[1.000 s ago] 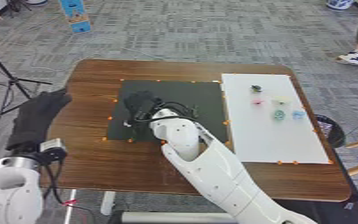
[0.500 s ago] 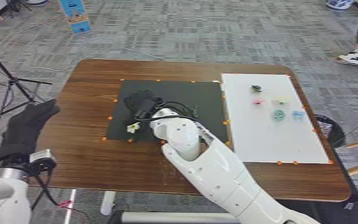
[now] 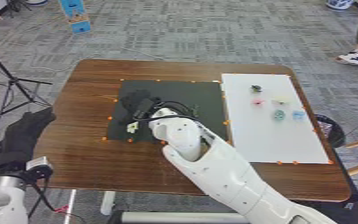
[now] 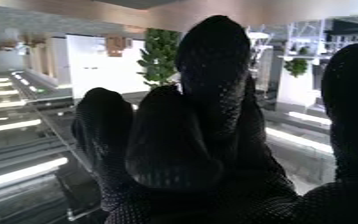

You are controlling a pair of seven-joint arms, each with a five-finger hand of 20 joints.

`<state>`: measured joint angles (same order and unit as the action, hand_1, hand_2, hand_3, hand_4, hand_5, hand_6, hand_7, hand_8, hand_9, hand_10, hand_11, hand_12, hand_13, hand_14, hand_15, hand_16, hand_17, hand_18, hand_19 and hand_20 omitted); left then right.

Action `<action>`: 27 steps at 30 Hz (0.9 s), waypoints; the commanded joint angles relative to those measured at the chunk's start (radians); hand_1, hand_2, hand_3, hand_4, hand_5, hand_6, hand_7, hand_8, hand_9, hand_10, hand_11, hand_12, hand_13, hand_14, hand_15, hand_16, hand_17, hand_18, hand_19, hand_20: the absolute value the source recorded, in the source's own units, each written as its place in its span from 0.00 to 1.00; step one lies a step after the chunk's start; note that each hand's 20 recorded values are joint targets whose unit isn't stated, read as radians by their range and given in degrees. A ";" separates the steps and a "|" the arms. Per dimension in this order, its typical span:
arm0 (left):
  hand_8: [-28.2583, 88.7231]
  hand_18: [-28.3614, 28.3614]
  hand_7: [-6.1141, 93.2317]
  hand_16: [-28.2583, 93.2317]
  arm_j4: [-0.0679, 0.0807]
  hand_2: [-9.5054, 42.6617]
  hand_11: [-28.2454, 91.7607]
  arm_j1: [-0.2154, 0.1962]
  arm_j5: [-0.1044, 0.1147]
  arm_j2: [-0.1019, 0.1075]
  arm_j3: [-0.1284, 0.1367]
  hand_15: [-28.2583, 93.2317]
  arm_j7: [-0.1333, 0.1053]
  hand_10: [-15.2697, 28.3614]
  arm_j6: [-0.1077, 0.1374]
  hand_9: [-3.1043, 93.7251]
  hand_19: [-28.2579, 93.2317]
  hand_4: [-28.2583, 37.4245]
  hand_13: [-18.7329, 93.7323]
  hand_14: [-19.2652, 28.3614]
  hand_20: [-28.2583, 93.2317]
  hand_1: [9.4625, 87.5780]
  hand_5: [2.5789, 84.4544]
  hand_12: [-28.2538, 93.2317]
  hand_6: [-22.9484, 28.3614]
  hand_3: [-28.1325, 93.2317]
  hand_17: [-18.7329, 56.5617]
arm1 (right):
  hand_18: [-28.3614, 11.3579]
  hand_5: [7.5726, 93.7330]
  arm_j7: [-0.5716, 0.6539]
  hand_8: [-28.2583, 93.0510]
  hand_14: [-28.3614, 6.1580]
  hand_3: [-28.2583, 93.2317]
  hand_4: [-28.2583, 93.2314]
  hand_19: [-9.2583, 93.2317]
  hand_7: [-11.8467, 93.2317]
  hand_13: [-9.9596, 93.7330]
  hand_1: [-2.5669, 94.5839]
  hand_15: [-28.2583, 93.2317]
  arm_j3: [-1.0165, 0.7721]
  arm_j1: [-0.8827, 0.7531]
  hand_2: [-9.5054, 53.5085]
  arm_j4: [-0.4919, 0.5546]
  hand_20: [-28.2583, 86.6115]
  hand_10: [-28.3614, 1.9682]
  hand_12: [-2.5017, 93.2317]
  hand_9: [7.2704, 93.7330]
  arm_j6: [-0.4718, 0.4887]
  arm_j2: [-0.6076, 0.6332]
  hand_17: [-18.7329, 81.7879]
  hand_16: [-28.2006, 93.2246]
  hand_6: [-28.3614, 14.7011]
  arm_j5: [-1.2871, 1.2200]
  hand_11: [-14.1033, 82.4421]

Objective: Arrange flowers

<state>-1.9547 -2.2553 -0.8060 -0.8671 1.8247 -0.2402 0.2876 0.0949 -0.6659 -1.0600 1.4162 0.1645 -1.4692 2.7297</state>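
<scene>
Right robot hand (image 3: 136,101) over black mat (image 3: 204,91), fingers curled closed, thumb apart. White flower (image 3: 132,128) is held in that hand. Left robot hand (image 3: 24,132) beside surface (image 3: 91,160), fingers relaxed.
</scene>
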 commanded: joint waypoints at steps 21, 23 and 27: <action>0.18 0.60 0.15 0.23 -0.026 0.19 0.35 0.056 -0.006 -0.002 -0.045 0.29 0.034 0.65 0.039 0.49 0.24 0.00 0.42 0.64 0.35 0.04 0.55 0.32 0.57 0.82 0.29 | 0.08 0.85 -0.056 0.16 0.56 0.70 0.13 1.00 0.27 0.93 0.19 0.77 -0.038 -0.042 0.38 0.091 0.79 0.49 0.34 0.98 0.164 0.064 0.71 0.57 0.66 -0.045 0.50; 0.18 0.60 0.15 0.23 -0.025 0.19 0.35 0.062 -0.007 -0.001 -0.049 0.29 0.035 0.65 0.041 0.49 0.24 0.00 0.42 0.64 0.35 0.04 0.55 0.32 0.57 0.82 0.29 | 0.07 0.85 -0.059 0.16 0.55 0.70 0.13 1.00 0.27 0.93 0.19 0.77 -0.043 -0.047 0.39 0.083 0.80 0.49 0.34 0.99 0.168 0.060 0.71 0.57 0.66 -0.036 0.50; 0.18 0.60 0.15 0.23 -0.029 0.19 0.35 0.057 -0.008 -0.003 -0.045 0.29 0.034 0.65 0.039 0.49 0.24 0.00 0.42 0.64 0.35 0.04 0.55 0.32 0.57 0.82 0.29 | 0.07 0.86 -0.066 0.16 0.55 0.70 0.14 1.00 0.27 0.93 0.18 0.78 -0.052 -0.055 0.41 0.079 0.80 0.49 0.34 0.99 0.184 0.053 0.71 0.57 0.66 -0.023 0.51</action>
<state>-1.9700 -2.1994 -0.8094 -0.8660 1.7765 -0.2127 0.3191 0.0432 -0.7115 -1.0993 1.5039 0.3212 -1.3974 2.6774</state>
